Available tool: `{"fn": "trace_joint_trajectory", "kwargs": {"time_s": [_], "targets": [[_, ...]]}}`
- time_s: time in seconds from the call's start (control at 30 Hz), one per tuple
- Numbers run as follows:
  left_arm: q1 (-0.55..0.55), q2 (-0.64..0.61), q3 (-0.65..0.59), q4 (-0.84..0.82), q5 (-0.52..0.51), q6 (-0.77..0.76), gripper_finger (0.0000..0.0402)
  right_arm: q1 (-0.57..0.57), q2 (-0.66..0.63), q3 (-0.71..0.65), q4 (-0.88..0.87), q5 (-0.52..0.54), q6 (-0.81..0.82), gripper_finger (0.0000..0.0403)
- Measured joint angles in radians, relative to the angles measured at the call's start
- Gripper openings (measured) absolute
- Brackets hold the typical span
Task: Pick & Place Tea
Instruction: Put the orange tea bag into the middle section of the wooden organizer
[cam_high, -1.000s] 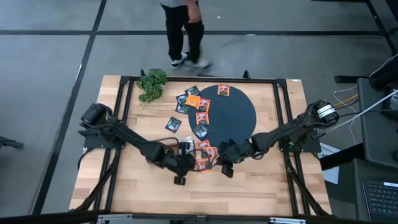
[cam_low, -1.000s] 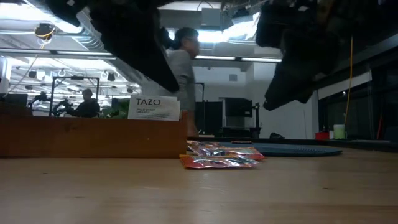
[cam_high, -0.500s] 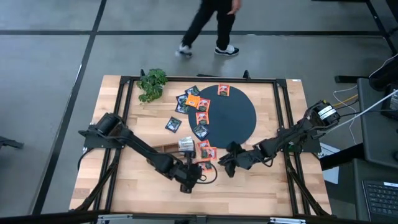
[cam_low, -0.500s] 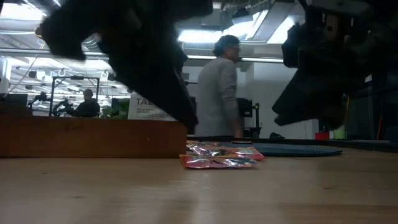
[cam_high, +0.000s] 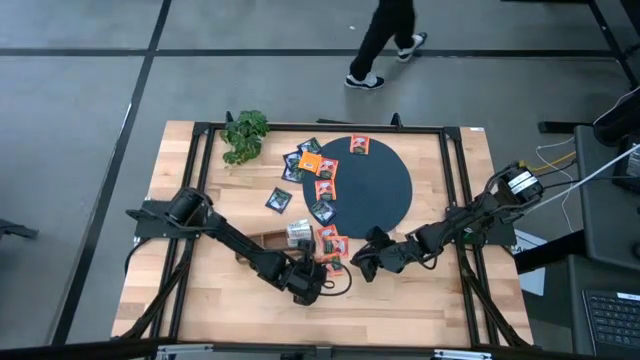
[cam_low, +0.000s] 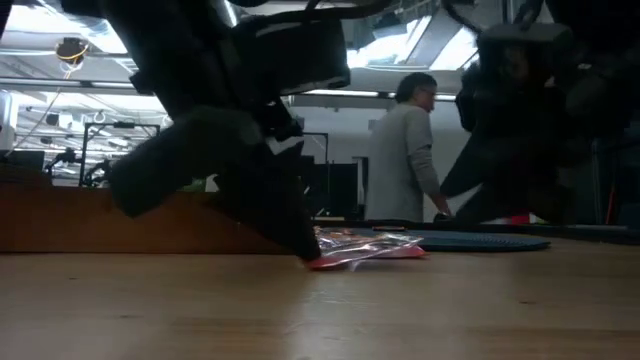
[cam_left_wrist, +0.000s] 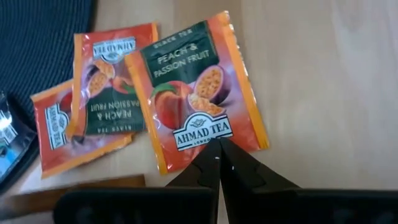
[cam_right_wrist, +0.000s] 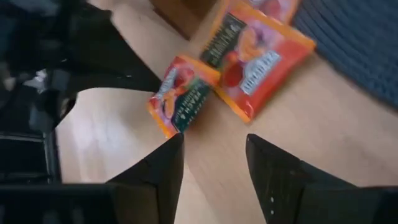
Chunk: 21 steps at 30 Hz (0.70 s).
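Left wrist view: left tool (cam_left_wrist: 218, 151) fingers fully together, tips pressing down on the near edge of an orange peach-and-passion-fruit sachet (cam_left_wrist: 196, 87) that lies on the wood surface (cam_left_wrist: 311, 74). Low view shows that sachet's (cam_low: 365, 250) pressed edge down on the surface. Just beside it, two more orange sachets (cam_left_wrist: 93, 106) overlap each other; past those, the edge of the dark disc (cam_left_wrist: 37, 37).

Right tool (cam_right_wrist: 211, 168) sits close by, fingers spread apart, nothing between them. Just ahead of it is the same pressed sachet (cam_right_wrist: 180, 93), another orange sachet (cam_right_wrist: 261, 56) beyond, touching the disc edge (cam_right_wrist: 354, 43).

High view: both tools meet at the front of the surface, left tool (cam_high: 318, 283) and right tool (cam_high: 362, 268) either side of the small orange cluster (cam_high: 330, 245). Further out from them, more sachets (cam_high: 315, 170) are scattered on and beside the disc's (cam_high: 375, 185) left half. Wooden tray (cam_high: 262, 238) just behind the left tool. Green plant (cam_high: 244, 135) at the far corner. A person (cam_high: 385, 40) walks on the floor beyond the surface.
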<state>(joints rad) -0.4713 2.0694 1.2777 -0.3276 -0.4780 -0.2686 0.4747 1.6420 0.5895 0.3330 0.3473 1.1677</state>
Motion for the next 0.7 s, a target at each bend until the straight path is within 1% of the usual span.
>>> {"fn": "trace_joint_trajectory", "kwargs": {"time_s": [0.13, 0.3, 0.5, 0.7], "targets": [[0.000, 0.006, 0.000, 0.007, -0.007, -0.021, 0.0002, -0.001, 0.073, 0.028, 0.002, -0.029, 0.030, 0.0173], [-0.007, 0.006, -0.003, 0.013, -0.019, -0.024, 0.0002, 0.000, 0.149, 0.091, 0.010, -0.046, 0.009, 0.0173], [-0.009, 0.006, -0.003, 0.006, -0.012, -0.037, 0.0002, -0.001, 0.167, 0.119, 0.014, -0.061, -0.030, 0.0173], [-0.013, 0.006, -0.003, -0.002, -0.007, -0.061, 0.0002, -0.001, 0.168, 0.120, 0.106, -0.091, -0.056, 0.0173]]}}
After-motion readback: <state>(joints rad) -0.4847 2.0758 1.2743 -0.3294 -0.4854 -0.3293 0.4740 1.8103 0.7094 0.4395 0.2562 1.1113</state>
